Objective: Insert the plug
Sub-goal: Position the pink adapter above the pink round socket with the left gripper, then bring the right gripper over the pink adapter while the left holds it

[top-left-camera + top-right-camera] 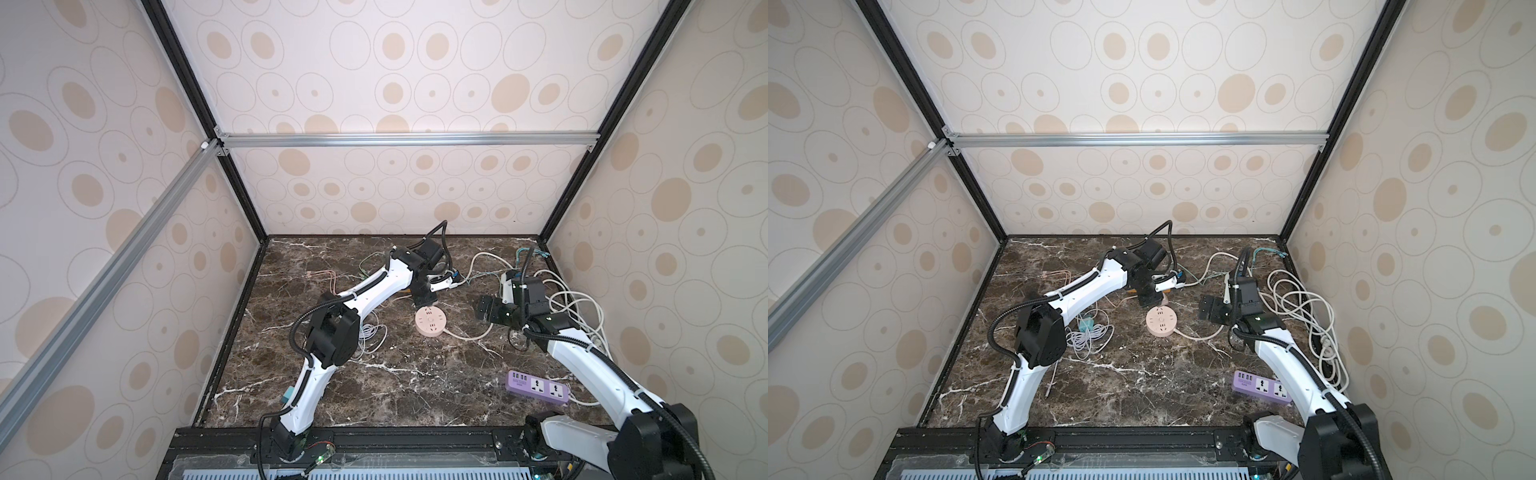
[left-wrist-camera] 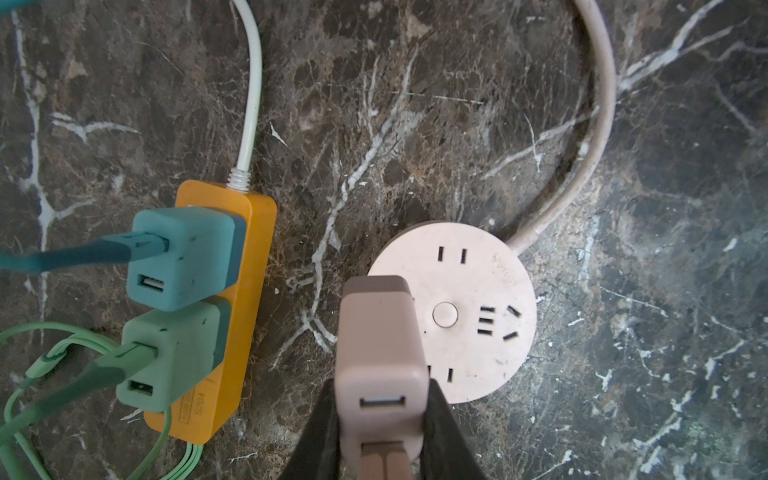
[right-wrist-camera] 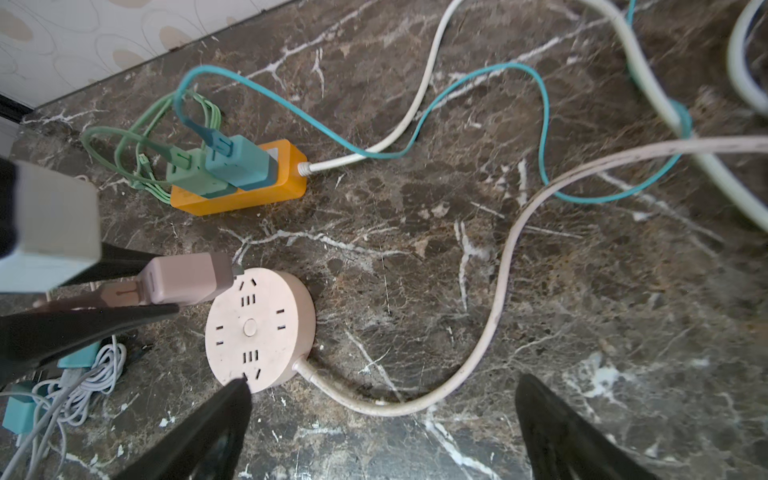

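A pale pink plug block point(image 2: 380, 353) with a USB port on its back sits between the black fingers point(image 2: 440, 415) of my left gripper point(image 2: 382, 399), which is shut on it. Its front end hangs over the rim of the round pink socket point(image 2: 469, 311), which lies flat on the marble top in both top views point(image 1: 431, 321) point(image 1: 1161, 321). From the right wrist view the plug point(image 3: 183, 278) meets the socket point(image 3: 257, 328) at its edge; its prongs are hidden. My right gripper point(image 3: 384, 384) stands open and empty just right of the socket point(image 1: 484, 309).
An orange power strip point(image 2: 232, 307) carrying a teal charger point(image 2: 183, 257) and a green charger point(image 2: 170, 353) lies beside the socket. A purple power strip point(image 1: 537, 386) lies front right. White cables point(image 1: 577, 307) pile up at the right, and a thin white coil point(image 1: 1088, 336) lies left.
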Robot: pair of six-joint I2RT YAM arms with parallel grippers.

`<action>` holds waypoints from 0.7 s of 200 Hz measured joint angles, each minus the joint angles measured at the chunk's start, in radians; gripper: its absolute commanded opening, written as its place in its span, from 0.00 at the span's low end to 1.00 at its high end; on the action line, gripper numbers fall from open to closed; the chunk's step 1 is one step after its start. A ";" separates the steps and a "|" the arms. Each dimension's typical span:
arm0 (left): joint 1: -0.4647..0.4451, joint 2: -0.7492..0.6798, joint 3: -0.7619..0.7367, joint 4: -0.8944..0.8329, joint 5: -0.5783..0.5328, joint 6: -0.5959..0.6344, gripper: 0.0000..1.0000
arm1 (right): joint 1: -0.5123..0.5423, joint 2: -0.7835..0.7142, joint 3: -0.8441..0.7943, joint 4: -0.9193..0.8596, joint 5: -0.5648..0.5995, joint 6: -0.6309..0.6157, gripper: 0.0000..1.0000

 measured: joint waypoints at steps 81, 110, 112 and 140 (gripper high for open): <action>-0.006 0.072 0.121 -0.136 -0.031 0.061 0.00 | -0.013 0.156 0.001 0.022 -0.083 0.106 0.94; -0.006 0.072 0.122 -0.158 -0.034 0.071 0.00 | -0.015 0.172 0.001 0.030 -0.086 0.124 0.93; -0.006 0.072 0.122 -0.159 -0.033 0.072 0.00 | -0.015 0.172 0.001 0.030 -0.086 0.125 0.93; -0.008 0.078 0.122 -0.165 -0.026 0.077 0.00 | -0.016 0.173 0.001 0.031 -0.086 0.130 0.93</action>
